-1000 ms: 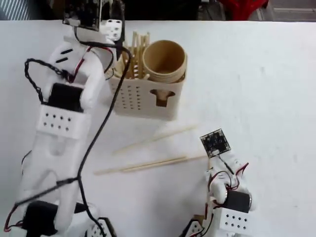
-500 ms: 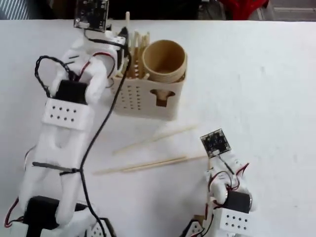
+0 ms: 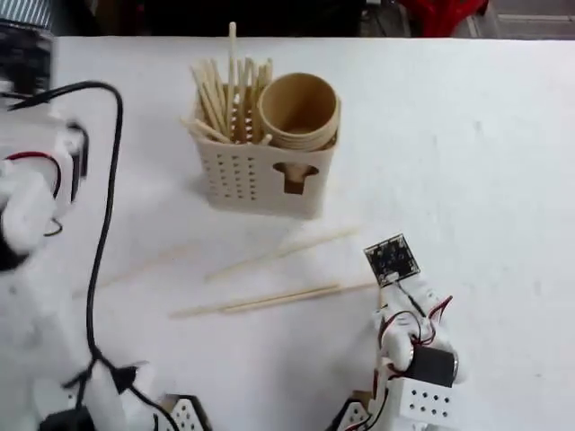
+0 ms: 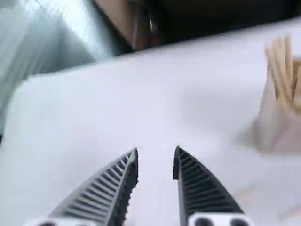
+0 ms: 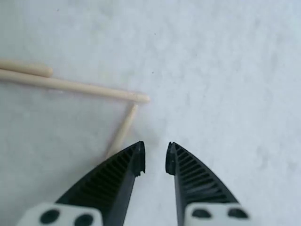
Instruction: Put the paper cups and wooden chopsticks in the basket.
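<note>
So the left gripper is just hanging over bare white table with its jaws spread and nothing between them. The basket is well off to that gripper's right, far from the tips. Inside the basket are the paper cups, nested together in the half farther from the left gripper, and a bundle of chopsticks standing on end in the nearer half, fanned out a bit. The right gripper is parted too, a narrow gap, not holding anything. Right ahead of its tips lies a long chopstick crosswise, and a shorter stick angles back toward one jaw and ends just beside it. I can't tell if it actually touches. From above, a pair of loose chopsticks lies flat on the table between the two arms, ending near the right gripper. Another single chopstick sits a little closer to the basket. For the right gripper, the basket is ahead and to its left, well apart.
</note>
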### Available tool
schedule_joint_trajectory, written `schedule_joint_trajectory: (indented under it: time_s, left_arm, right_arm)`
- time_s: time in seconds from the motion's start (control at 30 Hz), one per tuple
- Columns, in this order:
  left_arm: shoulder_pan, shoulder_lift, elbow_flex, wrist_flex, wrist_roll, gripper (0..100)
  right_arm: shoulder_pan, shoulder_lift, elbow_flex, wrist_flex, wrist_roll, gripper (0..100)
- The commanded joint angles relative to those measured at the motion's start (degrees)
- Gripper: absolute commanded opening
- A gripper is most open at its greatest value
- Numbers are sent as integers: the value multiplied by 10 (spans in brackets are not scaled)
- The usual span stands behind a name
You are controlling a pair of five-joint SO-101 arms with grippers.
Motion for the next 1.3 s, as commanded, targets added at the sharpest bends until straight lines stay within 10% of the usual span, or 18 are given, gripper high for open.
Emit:
schedule_joint_trajectory:
  time_s: [0.0,0.17,0.63,1.27]
  left_arm:
    - [-31,75,120,113,-279,143]
    - [-28,172,244,33,-389,158]
    - [-16,345,331,-251,-398,181]
    - [33,206,340,-132,-380,187]
  right_arm:
    - [0,-4,-2,-1,4,87]
    - [0,-4,-2,-1,4,86]
    - [0,-4,-2,-1,4,87]
    - [-1,-4,-2,-1,4,87]
